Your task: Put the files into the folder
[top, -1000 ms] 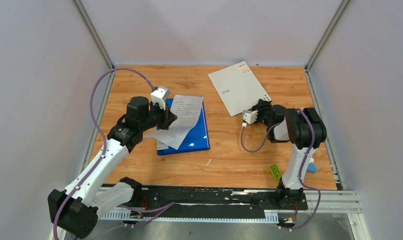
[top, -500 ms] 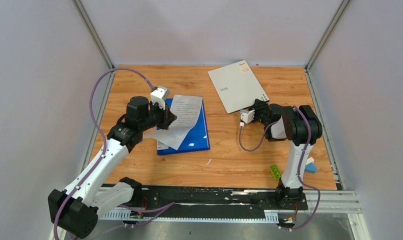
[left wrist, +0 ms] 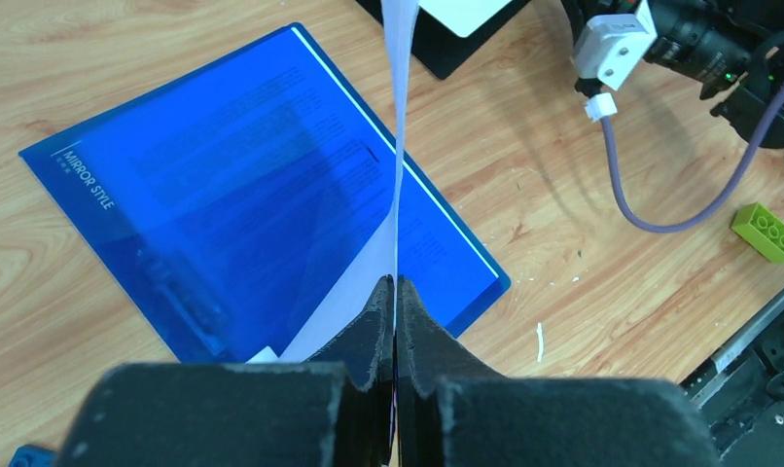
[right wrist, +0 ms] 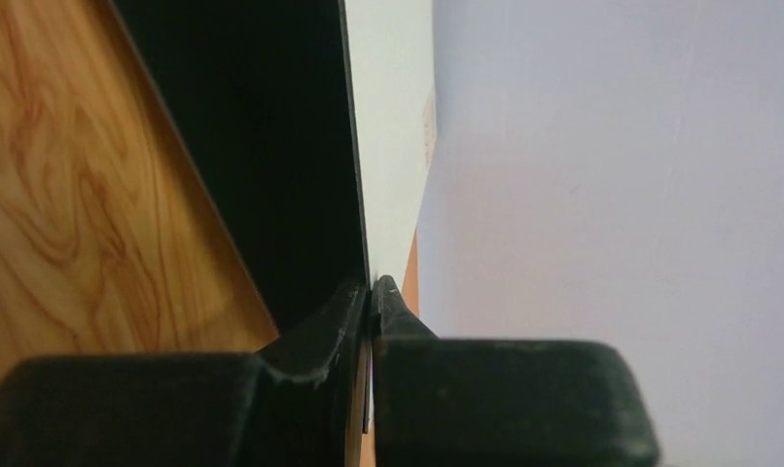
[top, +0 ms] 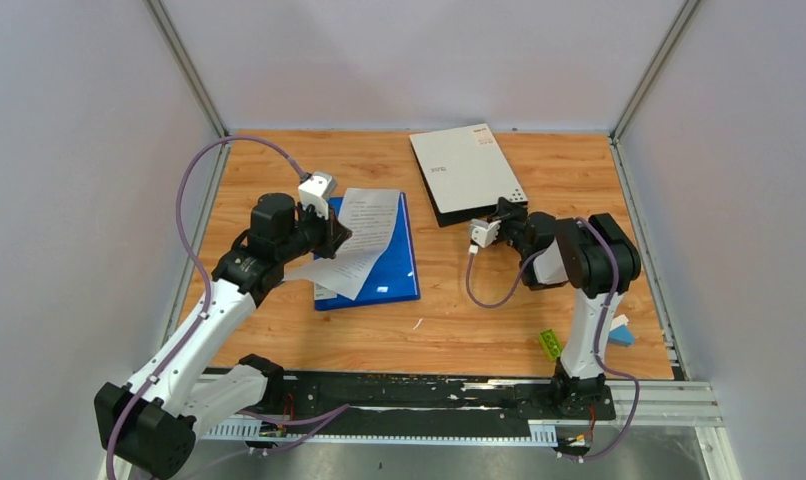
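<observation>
My left gripper [top: 331,232] is shut on the edge of a white printed sheet [top: 371,218] and holds it over a blue folder [top: 397,268] lying flat. The same white sheet [top: 341,272] droops lower across the blue folder. In the left wrist view the held sheet [left wrist: 400,146] runs edge-on from the gripper [left wrist: 396,284] above the blue folder [left wrist: 223,185]. My right gripper [top: 506,207] is shut on the near edge of the pale grey cover [top: 466,170], raising it. Its black underside [right wrist: 262,146] shows beside the gripper [right wrist: 371,282].
A green brick [top: 550,344] and a small blue piece [top: 622,335] lie near the right arm's base. Grey walls close the table at the back and both sides. The right wrist's white camera and purple cable [left wrist: 617,44] hang right of the blue folder.
My right gripper has moved left and lifted the grey cover's near edge, so it tilts and a dark underside shows. The left arm and its sheet have barely moved.
</observation>
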`<act>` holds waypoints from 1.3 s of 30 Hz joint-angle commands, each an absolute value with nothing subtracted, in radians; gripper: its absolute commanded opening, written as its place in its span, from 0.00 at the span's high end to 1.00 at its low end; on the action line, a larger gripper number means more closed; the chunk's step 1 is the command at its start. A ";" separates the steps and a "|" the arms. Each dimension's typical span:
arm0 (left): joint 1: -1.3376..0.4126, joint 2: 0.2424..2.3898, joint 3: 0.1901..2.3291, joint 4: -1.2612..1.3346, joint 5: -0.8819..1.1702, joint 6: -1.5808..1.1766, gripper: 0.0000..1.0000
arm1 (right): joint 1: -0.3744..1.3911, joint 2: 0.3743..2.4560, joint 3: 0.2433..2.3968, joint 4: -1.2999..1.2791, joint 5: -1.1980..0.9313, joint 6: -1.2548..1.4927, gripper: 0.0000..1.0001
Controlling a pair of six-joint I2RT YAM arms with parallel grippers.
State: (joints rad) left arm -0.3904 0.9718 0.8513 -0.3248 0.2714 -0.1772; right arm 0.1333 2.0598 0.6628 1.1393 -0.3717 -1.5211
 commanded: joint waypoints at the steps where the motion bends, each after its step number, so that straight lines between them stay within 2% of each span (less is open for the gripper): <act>1: -0.381 0.941 0.859 -0.300 0.253 -0.181 1.00 | 0.216 1.969 0.572 1.351 -0.310 -1.332 1.00; 5: -0.373 0.939 0.861 -0.310 0.218 -0.183 1.00 | 0.330 1.940 0.488 1.465 -0.162 -1.242 1.00; 10: -0.373 0.932 0.865 -0.341 0.111 -0.191 1.00 | 0.427 1.865 0.458 1.449 0.016 -1.020 1.00; 16: -0.373 0.918 0.902 -0.386 0.007 -0.239 1.00 | 0.463 1.674 0.457 1.148 0.106 -0.733 1.00; 24: -0.373 0.926 0.955 -0.367 0.116 -0.333 1.00 | 0.488 1.453 0.480 0.807 0.269 -0.526 1.00; 31: -0.369 0.926 1.002 -0.376 0.132 -0.391 1.00 | 0.488 1.286 0.635 0.296 0.300 -0.152 1.00; 37: -0.353 0.917 1.077 -0.390 0.210 -0.488 1.00 | 0.497 1.127 0.581 0.197 0.219 0.142 1.00; 39: -0.353 0.914 1.123 -0.406 0.230 -0.495 1.00 | 0.518 1.064 0.557 0.127 0.250 0.242 1.00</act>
State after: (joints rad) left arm -0.3584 0.9424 1.0206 -0.4076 0.1608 -0.4362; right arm 0.4881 1.1744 0.5957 0.2905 0.2554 -0.0631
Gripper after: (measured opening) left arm 0.006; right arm 0.025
